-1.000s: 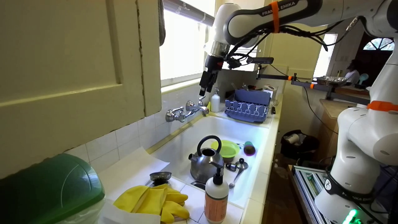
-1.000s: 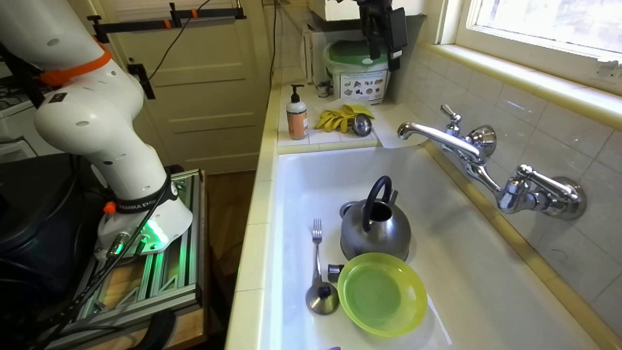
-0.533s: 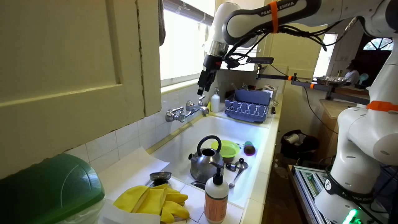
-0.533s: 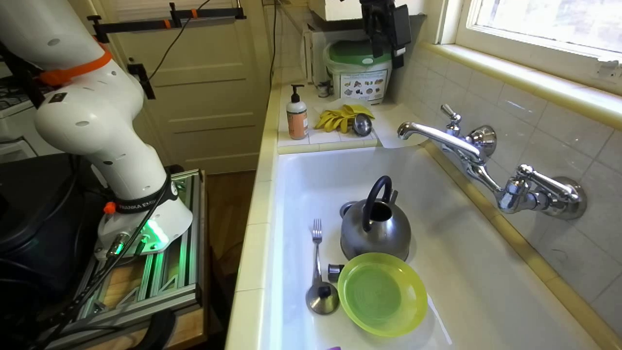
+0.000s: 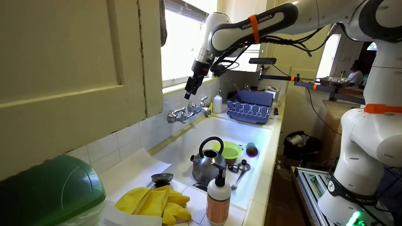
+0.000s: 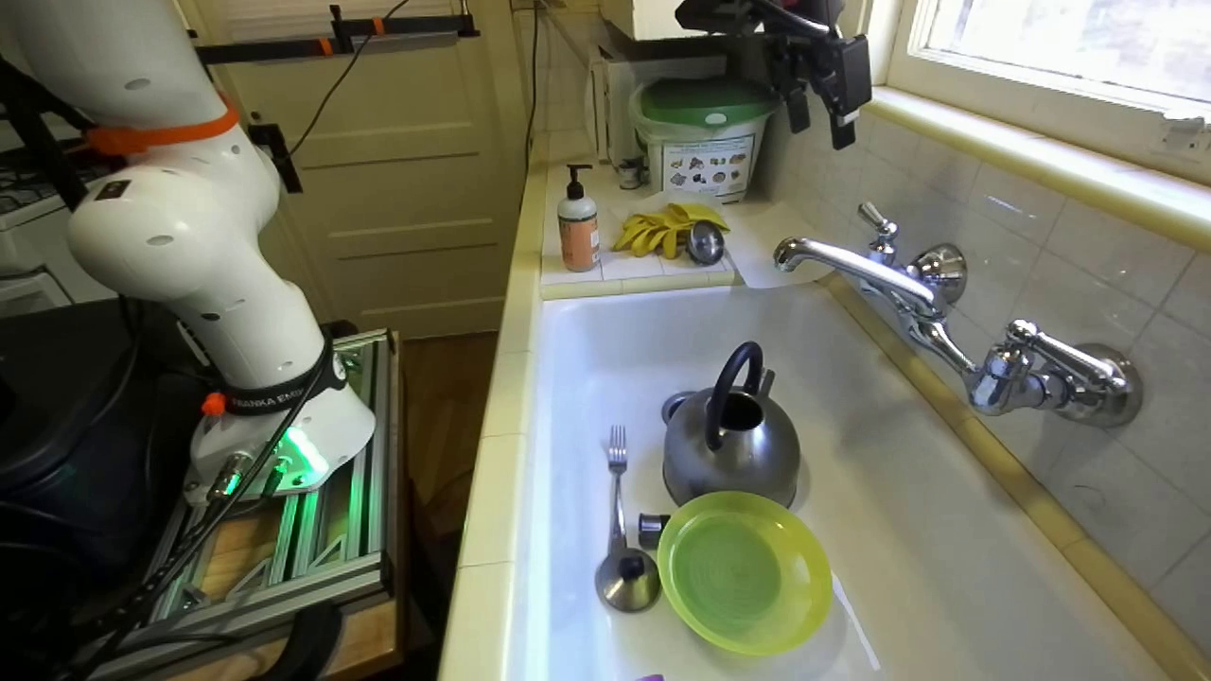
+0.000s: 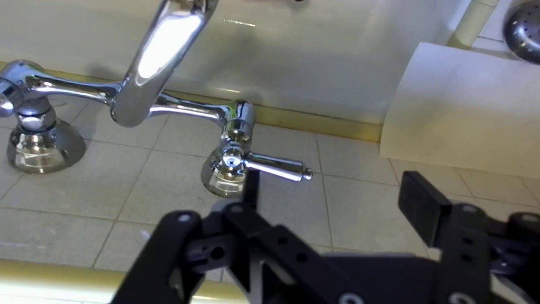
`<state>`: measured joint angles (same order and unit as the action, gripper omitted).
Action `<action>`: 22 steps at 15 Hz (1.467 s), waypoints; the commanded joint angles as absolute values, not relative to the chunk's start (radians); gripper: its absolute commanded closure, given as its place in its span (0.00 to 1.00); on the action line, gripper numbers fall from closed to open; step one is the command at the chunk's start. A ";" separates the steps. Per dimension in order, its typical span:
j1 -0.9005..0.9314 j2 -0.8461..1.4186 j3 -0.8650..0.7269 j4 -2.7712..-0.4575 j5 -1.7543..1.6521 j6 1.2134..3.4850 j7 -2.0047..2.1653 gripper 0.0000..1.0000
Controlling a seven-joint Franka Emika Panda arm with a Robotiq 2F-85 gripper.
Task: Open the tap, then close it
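The chrome tap is fixed to the tiled wall above the sink and shows in both exterior views [image 5: 196,109] [image 6: 875,272] and in the wrist view [image 7: 141,90]. It has a curved spout and two lever handles. One lever handle [image 7: 278,166] lies near the middle of the wrist view and points right. My gripper [image 7: 331,194] is open and empty, its left finger just below that handle in the picture. In both exterior views the gripper [image 5: 190,95] [image 6: 819,130] hangs above the tap, apart from it, near the window sill.
A steel kettle [image 6: 733,454] and a green bowl [image 6: 747,577] lie in the white sink [image 6: 908,530]. A dish rack [image 5: 249,105] stands at the sink's end. A soap bottle [image 5: 219,197] and yellow gloves [image 5: 154,201] are on the counter. A cabinet [image 5: 78,62] hangs beside the window.
Over the last half second my arm has moved the gripper toward the window wall and the tap's near handle side. Before that it shifted only slightly. The tap looks unchanged.
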<state>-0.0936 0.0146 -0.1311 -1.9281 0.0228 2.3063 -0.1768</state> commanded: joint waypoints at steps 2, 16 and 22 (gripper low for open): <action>-0.106 0.133 -0.117 -1.825 0.074 2.351 -0.218 0.55; -0.147 0.271 -0.082 -1.786 0.083 2.519 -0.224 1.00; -0.155 0.277 -0.073 -1.783 0.085 2.505 -0.224 1.00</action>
<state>-0.1363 0.2622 -0.0877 -1.8022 0.0589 2.5140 -0.1991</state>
